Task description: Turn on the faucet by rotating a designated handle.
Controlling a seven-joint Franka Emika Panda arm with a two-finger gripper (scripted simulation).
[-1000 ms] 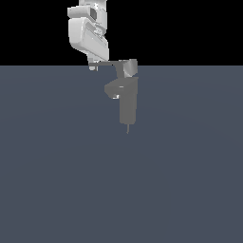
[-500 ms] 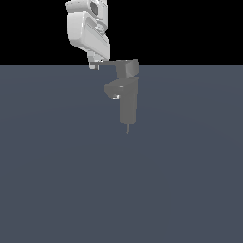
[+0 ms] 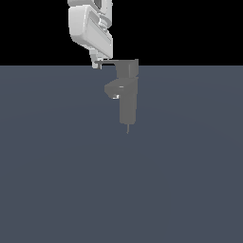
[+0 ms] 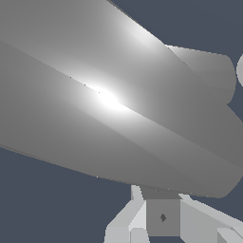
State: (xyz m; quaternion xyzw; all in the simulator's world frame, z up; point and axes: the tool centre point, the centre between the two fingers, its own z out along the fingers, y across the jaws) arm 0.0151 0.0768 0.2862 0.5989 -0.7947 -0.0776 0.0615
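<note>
1. Nearest the camera in the exterior view lay the bare grey floor point(image 3: 61, 190), with nothing on it up to the foot of the faucet point(image 3: 127, 99).
2. The faucet stood upright, a little right of the middle of that view, its stub spout point(image 3: 114, 88) jutting towards the exterior view's left.
3. Atop its column, the handle point(image 3: 110, 61) reached leftward as a thin flat bar; it looked rigid and smooth, likely to pivot stiffly about the cap, so the free tip seemed the best place to push or hold for leverage.
4. The gripper point(image 3: 97, 64) hung at that tip, touching or just beside it; whether its fingers clamped the bar or stood released I could not tell.
5. The wrist view showed only broad grey faucet surfaces point(image 4: 109, 114) filling the frame at very close range, with fingertips point(image 4: 137, 223) at the edge; the exterior view alone gave the whole layout.
</note>
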